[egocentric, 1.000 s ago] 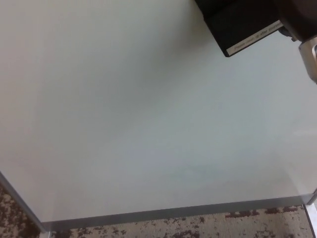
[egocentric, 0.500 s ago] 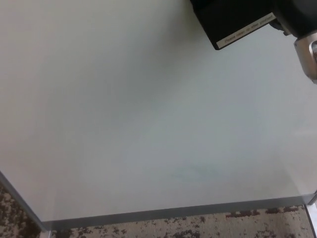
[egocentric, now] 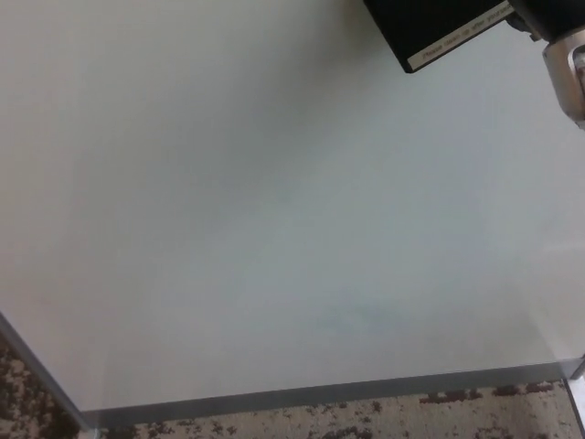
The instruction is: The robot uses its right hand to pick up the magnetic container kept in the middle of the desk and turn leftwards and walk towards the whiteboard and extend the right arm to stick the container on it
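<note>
- The right hand [egocentric: 548, 14] shows only as a dark mass cut by the top right corner of the head view, with a silver-grey wrist piece [egocentric: 569, 78] just below it at the right edge
- How its fingers stand cannot be told, since most of the hand lies outside the picture
- The magnetic container [egocentric: 430, 27], a black box, sits directly to the left of the hand and touches it; the hand holds it
- A narrow white label [egocentric: 460, 41] runs along the container's lower edge, slanting up toward the hand; its print is too blurred to read
- The container is held off the whiteboard [egocentric: 256, 210], the pale, plain surface that spreads away from the hand, down and to the left, over nearly the whole view
- A grey metal frame [egocentric: 311, 396] borders the whiteboard along its bottom and lower left, far from the hand
- Beyond the frame, farthest from the hand, lies a strip of mottled beige and brown carpet [egocentric: 366, 425]
- The left hand is out of sight
</note>
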{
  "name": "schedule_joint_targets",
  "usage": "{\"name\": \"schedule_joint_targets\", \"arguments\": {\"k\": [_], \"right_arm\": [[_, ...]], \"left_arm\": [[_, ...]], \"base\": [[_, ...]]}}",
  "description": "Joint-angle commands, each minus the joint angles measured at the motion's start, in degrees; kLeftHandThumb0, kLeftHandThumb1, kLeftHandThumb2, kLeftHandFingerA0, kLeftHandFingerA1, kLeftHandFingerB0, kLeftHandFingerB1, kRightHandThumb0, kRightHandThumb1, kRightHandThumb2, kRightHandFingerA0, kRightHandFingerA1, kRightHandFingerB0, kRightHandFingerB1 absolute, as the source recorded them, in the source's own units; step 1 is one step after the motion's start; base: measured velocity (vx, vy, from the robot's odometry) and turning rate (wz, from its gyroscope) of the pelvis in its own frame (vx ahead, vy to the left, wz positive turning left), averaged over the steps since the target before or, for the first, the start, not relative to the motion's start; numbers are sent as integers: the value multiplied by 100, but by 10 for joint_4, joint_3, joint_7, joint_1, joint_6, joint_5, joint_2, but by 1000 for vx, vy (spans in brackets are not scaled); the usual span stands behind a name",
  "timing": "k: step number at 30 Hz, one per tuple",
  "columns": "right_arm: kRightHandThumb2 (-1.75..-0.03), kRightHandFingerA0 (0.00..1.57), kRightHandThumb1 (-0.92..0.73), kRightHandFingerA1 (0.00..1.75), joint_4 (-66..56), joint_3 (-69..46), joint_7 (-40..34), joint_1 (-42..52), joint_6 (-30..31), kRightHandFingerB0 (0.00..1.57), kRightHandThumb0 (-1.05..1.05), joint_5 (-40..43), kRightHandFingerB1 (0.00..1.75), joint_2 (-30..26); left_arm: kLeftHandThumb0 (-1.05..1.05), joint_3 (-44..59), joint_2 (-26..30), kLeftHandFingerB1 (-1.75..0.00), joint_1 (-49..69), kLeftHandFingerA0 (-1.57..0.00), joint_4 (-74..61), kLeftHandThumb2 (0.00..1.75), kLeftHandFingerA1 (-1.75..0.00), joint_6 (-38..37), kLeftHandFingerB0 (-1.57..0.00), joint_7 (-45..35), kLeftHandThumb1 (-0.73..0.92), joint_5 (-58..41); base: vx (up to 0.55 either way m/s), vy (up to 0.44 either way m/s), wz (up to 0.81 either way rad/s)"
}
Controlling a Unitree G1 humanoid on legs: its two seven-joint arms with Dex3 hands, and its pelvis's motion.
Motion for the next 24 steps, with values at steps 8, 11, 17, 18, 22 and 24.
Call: {"name": "schedule_joint_targets", "arguments": {"k": [8,11,17,18,22,24], "right_arm": [[-64,94,-57,158,38,10,100,-60,90,76,-40,8,64,29],[-57,98,-57,157,44,12,104,-64,95,76,-36,10,62,35],[-92,45,-53,70,56,31,195,-70,173,37,-46,0,60,60],[-92,45,-53,70,58,42,203,-68,188,37,-46,-10,60,62],[-83,0,-51,8,52,34,271,-60,190,0,-35,15,12,67],[-65,0,-61,0,53,41,289,-60,193,0,-23,11,0,68]], "left_arm": [[12,1,3,-87,11,-99,-7,90,-90,-28,-91,-6,71,-9],[13,0,1,-86,14,-97,-11,90,-90,-31,-90,-3,72,-7],[14,7,5,-89,10,-99,-6,94,-92,-31,-94,-17,68,-17],[14,8,5,-89,12,-99,-6,94,-92,-36,-94,-17,68,-17],[13,10,5,-87,21,-96,-8,86,-88,-36,-89,-18,75,-18],[12,2,11,-84,20,-96,-4,88,-85,-31,-89,0,73,-3]], "base": [[-55,5,-6],[24,216,-47],[74,383,-34],[19,88,-12],[-10,-18,2],[-84,-130,13]]}}
